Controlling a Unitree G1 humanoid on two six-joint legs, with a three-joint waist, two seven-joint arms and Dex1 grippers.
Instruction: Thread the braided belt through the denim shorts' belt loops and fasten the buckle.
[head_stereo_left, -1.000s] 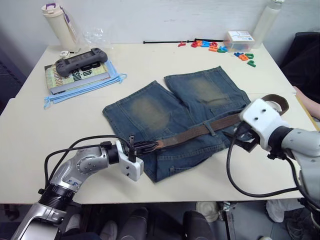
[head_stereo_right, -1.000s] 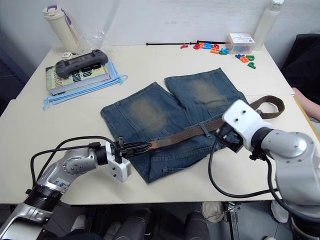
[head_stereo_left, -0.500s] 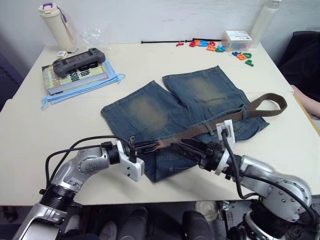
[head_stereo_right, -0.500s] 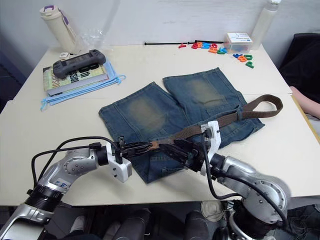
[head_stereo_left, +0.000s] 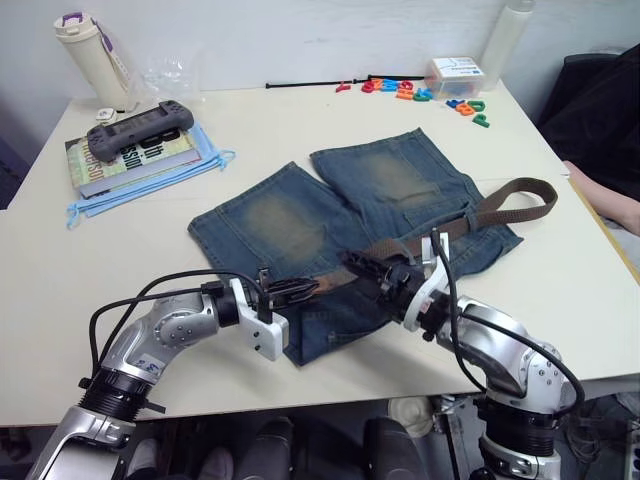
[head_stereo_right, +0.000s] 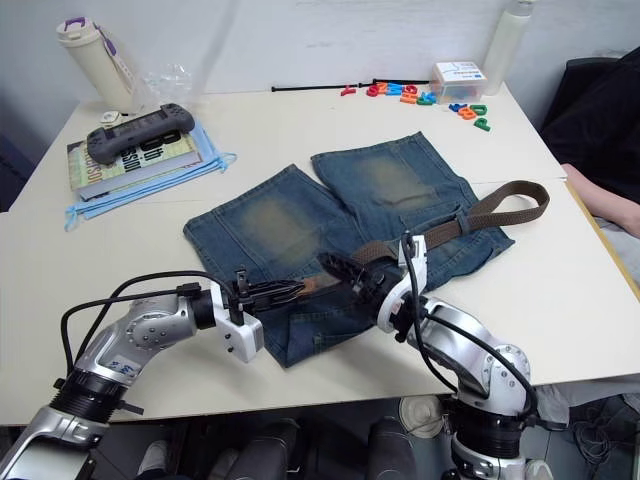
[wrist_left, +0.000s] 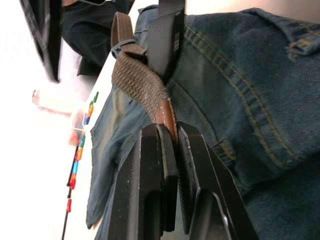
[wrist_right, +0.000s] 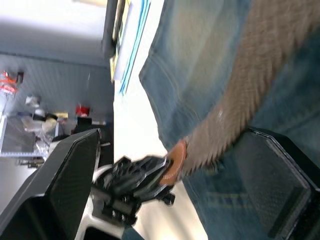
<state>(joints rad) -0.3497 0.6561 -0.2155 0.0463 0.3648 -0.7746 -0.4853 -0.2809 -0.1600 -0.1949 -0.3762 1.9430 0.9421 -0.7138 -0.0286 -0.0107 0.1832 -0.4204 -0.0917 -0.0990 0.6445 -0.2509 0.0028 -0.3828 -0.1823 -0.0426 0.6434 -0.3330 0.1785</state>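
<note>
Braided belt (wrist_left: 141, 82) tip pinched, left hand (wrist_left: 170, 145) | right hand (head_stereo_left: 362, 268) open astride

The cream table (head_stereo_left: 300, 120) carries denim shorts (head_stereo_left: 340, 225), books (head_stereo_left: 125, 160), a bottle (head_stereo_left: 88, 45), and toy letters (head_stereo_left: 430, 93).

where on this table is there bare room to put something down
Bare tabletop lies between the book stack and the denim shorts, also along the far edge between the bottle and the toy letters. It is crowded at the near waistband, where both claws meet the braided belt.
</note>
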